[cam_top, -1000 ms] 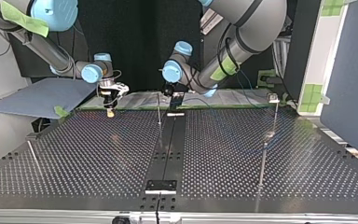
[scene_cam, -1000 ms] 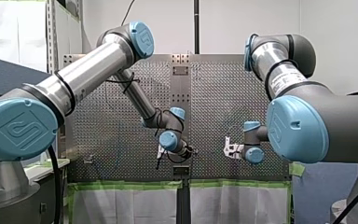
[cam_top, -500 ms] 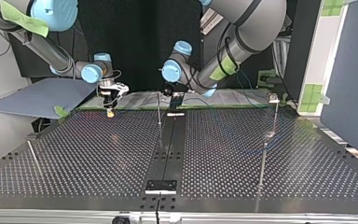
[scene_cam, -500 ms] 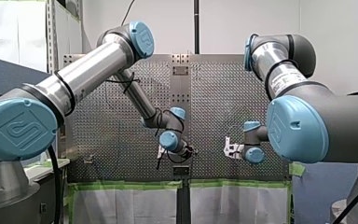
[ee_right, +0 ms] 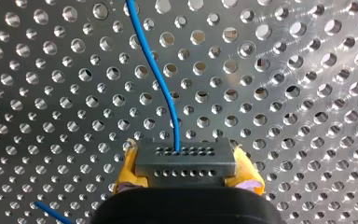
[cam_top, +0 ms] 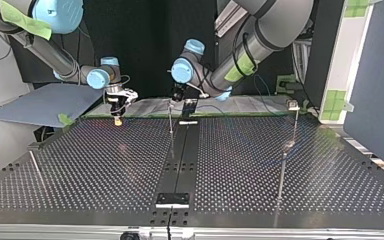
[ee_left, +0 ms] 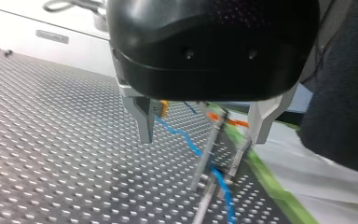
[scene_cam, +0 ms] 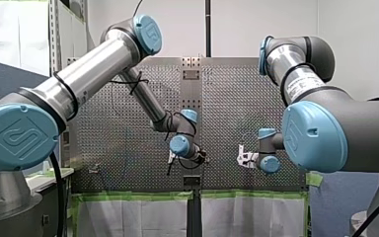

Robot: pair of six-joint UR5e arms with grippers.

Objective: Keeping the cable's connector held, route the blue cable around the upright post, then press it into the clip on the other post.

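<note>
My right gripper [ee_right: 185, 171] has yellow pads and is shut on a grey connector block [ee_right: 184, 161]. The blue cable [ee_right: 161, 84] leaves the block and runs ahead over the perforated table. In the top view this gripper [cam_top: 117, 117] hangs at the back left. My left gripper [ee_left: 200, 138] is black with metal fingers and stands open. A thin upright post [ee_left: 209, 144] and the blue cable [ee_left: 182, 137] lie ahead between its fingers. In the top view my left gripper [cam_top: 176, 97] hovers just above that post [cam_top: 170, 117]. The clip [cam_top: 293, 105] tops another post at the right.
A dark centre strip [cam_top: 180, 155] runs down the perforated table towards a small plate [cam_top: 172, 199]. A thin rod [cam_top: 35, 167] leans at the top view's left. Green tape [ee_left: 270, 182] edges the table's far side. A dark blue panel [cam_top: 45, 102] lies behind my right gripper.
My left arm has lifted a little and its gripper has shifted towards the top view's left, closer over the middle post. My right arm has stayed put, still holding the connector.
</note>
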